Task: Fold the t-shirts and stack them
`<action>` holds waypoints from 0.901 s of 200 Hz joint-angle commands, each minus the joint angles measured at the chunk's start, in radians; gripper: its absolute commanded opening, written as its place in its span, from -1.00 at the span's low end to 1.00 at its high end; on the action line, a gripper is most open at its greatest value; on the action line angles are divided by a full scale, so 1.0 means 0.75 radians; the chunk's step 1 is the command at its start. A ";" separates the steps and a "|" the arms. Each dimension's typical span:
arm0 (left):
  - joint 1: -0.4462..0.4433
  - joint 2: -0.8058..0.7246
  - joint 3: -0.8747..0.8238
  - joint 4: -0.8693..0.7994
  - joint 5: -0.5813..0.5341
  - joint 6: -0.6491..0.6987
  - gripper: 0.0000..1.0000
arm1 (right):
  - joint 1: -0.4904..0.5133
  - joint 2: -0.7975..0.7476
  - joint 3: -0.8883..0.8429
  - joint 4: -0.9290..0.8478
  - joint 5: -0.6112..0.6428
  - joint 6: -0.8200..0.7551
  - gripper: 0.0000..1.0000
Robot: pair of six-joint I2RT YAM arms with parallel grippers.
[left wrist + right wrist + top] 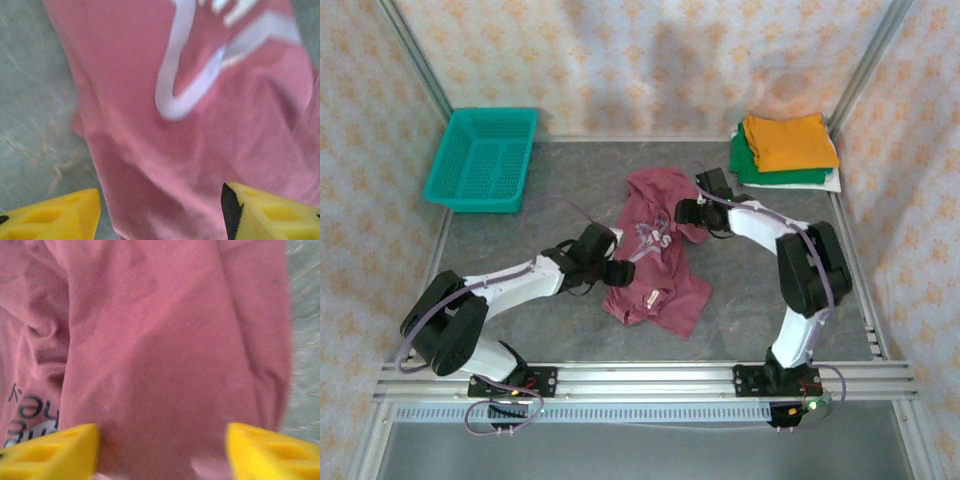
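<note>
Soft even light, faint shadows, top view sharp, maroon t-shirt (150,165) blurred close-up

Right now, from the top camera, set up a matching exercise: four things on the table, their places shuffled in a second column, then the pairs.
1. maroon t-shirt
2. teal basket
3. orange t-shirt
4. green t-shirt

A. far left corner
B. far right, uppermost
C. crumpled mid-table
D. far right, directly under the orange one

Pairs: 1-C, 2-A, 3-B, 4-D
</note>
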 commanded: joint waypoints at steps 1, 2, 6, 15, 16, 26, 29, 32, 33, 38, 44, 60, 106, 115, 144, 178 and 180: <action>-0.061 -0.086 -0.063 0.053 -0.028 -0.077 0.23 | 0.007 0.059 0.061 -0.029 -0.060 0.062 -0.15; -0.062 -0.088 -0.067 0.053 -0.028 -0.078 0.23 | 0.007 0.058 0.057 -0.026 -0.057 0.064 -0.16; -0.069 -0.090 -0.079 0.056 -0.027 -0.084 0.21 | 0.007 0.048 0.046 -0.004 -0.051 0.068 -0.19; -0.075 -0.089 -0.107 0.070 -0.009 -0.093 0.17 | 0.008 0.024 0.029 0.029 -0.035 0.073 -0.28; -0.075 -0.089 -0.110 0.071 -0.006 -0.094 0.17 | 0.007 0.021 0.029 0.029 -0.032 0.073 -0.30; -0.076 -0.092 -0.130 0.070 -0.014 -0.107 0.12 | 0.008 -0.001 0.046 0.014 -0.003 0.063 -0.56; -0.075 -0.094 -0.137 0.070 -0.023 -0.113 0.11 | 0.007 -0.007 0.055 0.001 0.006 0.057 -0.61; -0.075 -0.099 -0.145 0.073 -0.030 -0.116 0.10 | 0.008 -0.014 0.066 -0.013 0.015 0.052 -0.64; -0.075 -0.100 -0.148 0.076 -0.033 -0.117 0.10 | 0.009 -0.015 0.069 -0.017 0.019 0.050 -0.65; -0.075 -0.112 -0.162 0.089 -0.042 -0.120 0.10 | 0.007 -0.029 0.084 -0.032 0.033 0.038 -0.68; -0.075 -0.125 -0.175 0.106 -0.052 -0.122 0.11 | 0.008 -0.047 0.096 -0.042 0.045 0.024 -0.68; -0.077 -0.140 -0.195 0.163 -0.033 -0.109 0.18 | 0.002 -0.106 0.113 -0.055 0.067 0.002 -0.74; -0.108 -0.008 -0.156 0.266 0.049 -0.041 0.09 | -0.033 -0.256 0.097 -0.061 0.123 0.059 -1.00; -0.130 0.018 -0.141 0.287 0.060 -0.033 0.06 | -0.034 -0.264 0.089 -0.066 0.148 0.062 -1.00; -0.167 0.126 -0.068 0.256 0.087 -0.012 -0.16 | -0.047 -0.286 0.057 -0.086 0.171 0.066 -0.84; -0.171 0.108 -0.072 0.211 0.002 -0.028 -0.97 | -0.006 -0.319 -0.050 -0.073 0.028 -0.016 -0.24; -0.170 0.099 -0.073 0.205 -0.010 -0.027 -1.00 | -0.001 -0.326 -0.063 -0.067 0.020 -0.026 -0.24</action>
